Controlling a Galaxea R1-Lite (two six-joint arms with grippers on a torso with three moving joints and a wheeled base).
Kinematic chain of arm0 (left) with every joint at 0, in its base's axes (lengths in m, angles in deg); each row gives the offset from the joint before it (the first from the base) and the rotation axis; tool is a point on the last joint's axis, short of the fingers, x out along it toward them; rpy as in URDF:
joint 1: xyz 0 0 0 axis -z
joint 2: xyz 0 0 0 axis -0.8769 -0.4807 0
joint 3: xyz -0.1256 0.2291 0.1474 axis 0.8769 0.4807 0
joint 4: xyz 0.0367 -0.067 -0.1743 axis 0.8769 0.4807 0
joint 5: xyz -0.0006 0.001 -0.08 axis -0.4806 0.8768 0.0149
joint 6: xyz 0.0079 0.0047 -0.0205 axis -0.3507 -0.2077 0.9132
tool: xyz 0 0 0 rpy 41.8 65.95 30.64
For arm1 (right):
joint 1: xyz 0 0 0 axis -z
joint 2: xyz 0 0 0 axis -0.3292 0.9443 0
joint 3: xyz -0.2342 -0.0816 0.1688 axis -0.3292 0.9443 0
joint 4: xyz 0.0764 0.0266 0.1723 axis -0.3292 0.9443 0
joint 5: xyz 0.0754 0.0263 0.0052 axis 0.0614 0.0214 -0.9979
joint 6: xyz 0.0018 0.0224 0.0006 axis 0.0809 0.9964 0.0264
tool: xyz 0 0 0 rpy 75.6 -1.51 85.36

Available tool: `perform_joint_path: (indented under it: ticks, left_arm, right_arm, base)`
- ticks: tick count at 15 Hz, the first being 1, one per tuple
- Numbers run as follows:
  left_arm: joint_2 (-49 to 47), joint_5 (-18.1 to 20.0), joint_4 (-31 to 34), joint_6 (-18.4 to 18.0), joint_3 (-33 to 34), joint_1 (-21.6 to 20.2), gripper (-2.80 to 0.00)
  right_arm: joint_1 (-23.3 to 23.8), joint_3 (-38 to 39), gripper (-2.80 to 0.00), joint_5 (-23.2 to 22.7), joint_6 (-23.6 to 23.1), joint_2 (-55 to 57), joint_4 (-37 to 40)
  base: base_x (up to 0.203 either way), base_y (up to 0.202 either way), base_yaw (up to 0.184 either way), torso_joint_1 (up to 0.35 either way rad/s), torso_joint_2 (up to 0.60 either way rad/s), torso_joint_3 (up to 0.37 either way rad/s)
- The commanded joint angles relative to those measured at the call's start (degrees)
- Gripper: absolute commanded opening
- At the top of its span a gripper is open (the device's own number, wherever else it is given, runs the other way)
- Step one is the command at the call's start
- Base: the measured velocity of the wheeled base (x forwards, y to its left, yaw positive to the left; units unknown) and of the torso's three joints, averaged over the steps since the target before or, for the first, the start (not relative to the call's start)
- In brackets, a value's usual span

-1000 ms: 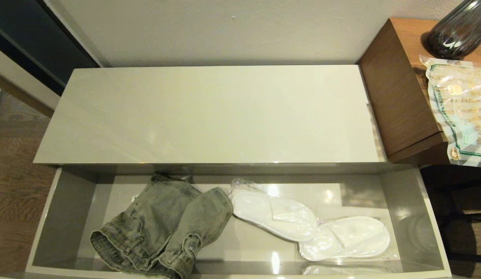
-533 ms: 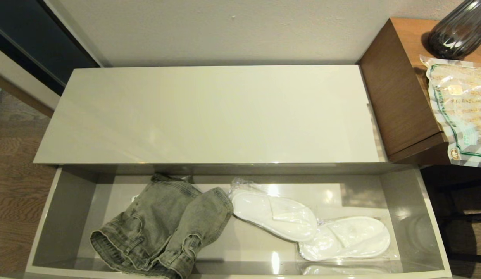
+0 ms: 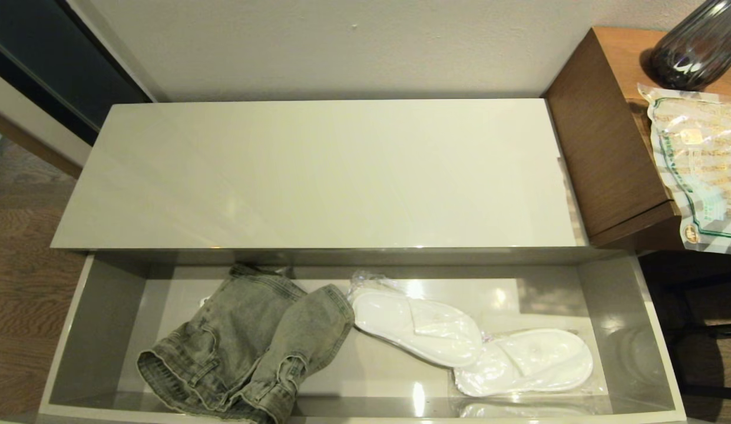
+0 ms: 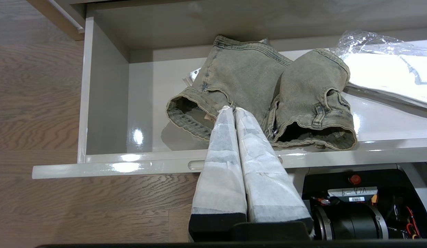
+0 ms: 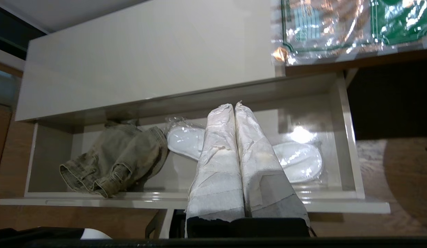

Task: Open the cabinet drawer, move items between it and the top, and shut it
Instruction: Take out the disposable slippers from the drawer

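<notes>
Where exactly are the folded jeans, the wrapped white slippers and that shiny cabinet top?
folded jeans (image 3: pixel 247 341), head view, middle of the denim fold.
wrapped white slippers (image 3: pixel 418 327), head view, on the left slipper.
cabinet top (image 3: pixel 318 176), head view, bare centre of the panel.

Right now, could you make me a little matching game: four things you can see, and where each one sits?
Things:
1. folded grey-green denim garment
2. plastic-wrapped white slippers
3. green-printed crinkly bag
4. dark ribbed glass vase

Places:
A. far back corner of the wooden desk
B. left half of the open drawer
C. overhanging the desk's front edge
D. right half of the open drawer

Pairs: 1-B, 2-D, 3-C, 4-A
</notes>
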Motion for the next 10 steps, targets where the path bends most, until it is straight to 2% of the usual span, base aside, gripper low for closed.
perform_joint_path:
  ticks: [1, 10]
  left_arm:
    - [-0.09, 0.0, 0.05, -0.01, 0.0, -0.05, -2.8]
    - [-0.09, -0.09, -0.04, 0.14, 0.0, -0.05, -2.8]
  right_arm:
    - [0.69, 0.32, -2.8, -0.21, 0.16, 1.5, 1.18]
    - [0.78, 3.29, -2.8, -0.24, 0.07, 1.22, 1.16]
  base:
    - [0.0, 0.0, 0.0, 0.0, 0.0, 0.0]
    - [0.0, 0.0, 0.0, 0.0, 0.0, 0.0]
